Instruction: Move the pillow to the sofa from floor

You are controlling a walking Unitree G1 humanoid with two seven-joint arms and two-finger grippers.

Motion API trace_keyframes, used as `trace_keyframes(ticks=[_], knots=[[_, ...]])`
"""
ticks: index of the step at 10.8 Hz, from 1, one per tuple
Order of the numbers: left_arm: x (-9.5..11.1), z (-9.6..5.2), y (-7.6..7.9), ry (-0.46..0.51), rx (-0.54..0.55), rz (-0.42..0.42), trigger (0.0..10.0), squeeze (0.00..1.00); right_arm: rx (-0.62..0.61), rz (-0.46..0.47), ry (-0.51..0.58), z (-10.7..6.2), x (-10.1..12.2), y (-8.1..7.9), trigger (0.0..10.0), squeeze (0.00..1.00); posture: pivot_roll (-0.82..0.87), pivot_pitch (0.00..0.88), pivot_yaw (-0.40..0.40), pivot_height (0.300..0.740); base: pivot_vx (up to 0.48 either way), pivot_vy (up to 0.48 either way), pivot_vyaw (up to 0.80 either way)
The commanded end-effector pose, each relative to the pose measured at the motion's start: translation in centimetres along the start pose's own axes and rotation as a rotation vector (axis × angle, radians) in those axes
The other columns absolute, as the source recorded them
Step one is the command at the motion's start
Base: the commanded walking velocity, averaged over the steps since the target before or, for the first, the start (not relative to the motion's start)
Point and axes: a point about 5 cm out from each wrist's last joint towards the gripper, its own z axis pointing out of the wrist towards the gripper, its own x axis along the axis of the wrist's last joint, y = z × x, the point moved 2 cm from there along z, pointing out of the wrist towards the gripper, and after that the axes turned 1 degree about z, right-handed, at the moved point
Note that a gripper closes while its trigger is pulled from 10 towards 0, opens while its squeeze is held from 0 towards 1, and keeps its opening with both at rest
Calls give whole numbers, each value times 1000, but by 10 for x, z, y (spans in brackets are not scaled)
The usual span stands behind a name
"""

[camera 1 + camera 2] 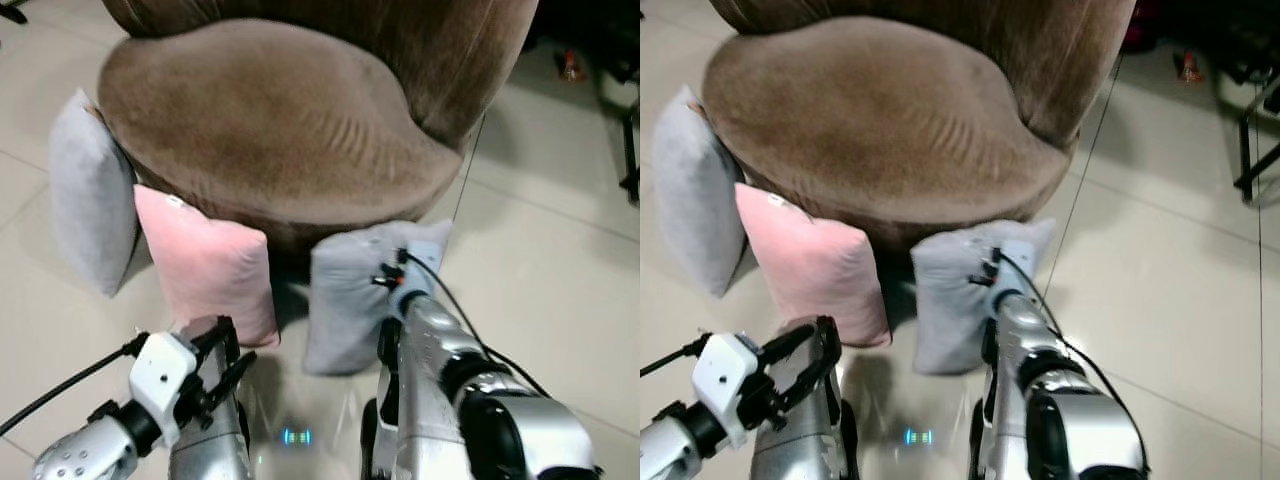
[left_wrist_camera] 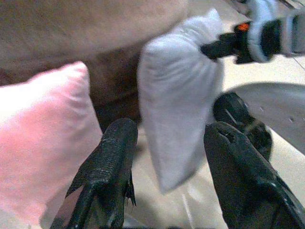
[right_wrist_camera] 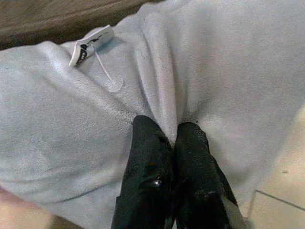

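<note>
A grey pillow (image 1: 345,300) stands on the tiled floor against the front of the brown velvet sofa chair (image 1: 270,120). My right gripper (image 3: 170,136) is shut on a fold of this grey pillow (image 3: 95,133), near the middle of its face. A pink pillow (image 1: 210,262) leans on the sofa to its left, and a second grey pillow (image 1: 90,195) stands further left. My left gripper (image 2: 167,157) hangs open low in front of the pink pillow (image 2: 38,138), holding nothing.
White tiled floor (image 1: 560,260) stretches to the right. Dark furniture legs (image 1: 630,150) stand at the far right edge. My own legs and a small lit indicator (image 1: 296,436) are below.
</note>
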Motion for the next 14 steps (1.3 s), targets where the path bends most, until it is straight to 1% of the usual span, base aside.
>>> trace_keyframes(ticks=[1,2,4,5,6,7,8,9,10,11,12,13,14], knots=[[-4,3,1,-7,8,-1,10000,0,-55,43,9,-2,-1,16,0,0,128,67,-73,490,0,0,0],[-1,9,-3,17,31,-3,10000,0,-75,84,39,-2,8,24,0,0,117,44,-71,490,0,0,0],[5,22,-10,60,63,-8,10000,0,-64,122,108,-1,26,32,0,0,81,0,-54,490,0,0,0],[5,29,-13,72,81,-5,10000,0,-50,154,142,-2,33,36,0,0,70,0,-49,490,0,0,0],[6,32,-14,78,91,-2,10000,0,-34,168,164,-3,36,36,0,0,66,0,-46,490,0,0,0],[5,41,-19,88,121,5,10000,0,23,193,222,-6,41,36,0,0,47,0,-28,490,0,0,0],[5,44,-20,92,127,6,10000,0,38,201,237,-8,42,35,0,0,44,0,-24,490,0,0,0],[6,51,-25,107,159,0,10000,0,89,215,292,-14,46,33,0,0,22,0,-6,490,0,0,0],[8,56,-26,116,161,-7,10000,0,122,193,305,-17,45,29,0,0,7,0,10,490,0,0,0],[8,60,-27,119,160,-3,10000,0,143,96,297,-21,37,24,0,0,-2,0,18,490,0,0,0],[7,67,-26,114,146,21,10000,0,94,6,244,-22,20,26,9490,0,-8,0,22,490,0,0,0],[6,71,-25,104,130,49,10000,0,59,-7,204,-23,9,29,10000,490,-8,0,21,490,0,0,0],[2,72,-22,87,111,71,10000,0,41,-12,177,-26,2,29,10000,1000,-6,0,14,490,0,0,0]])
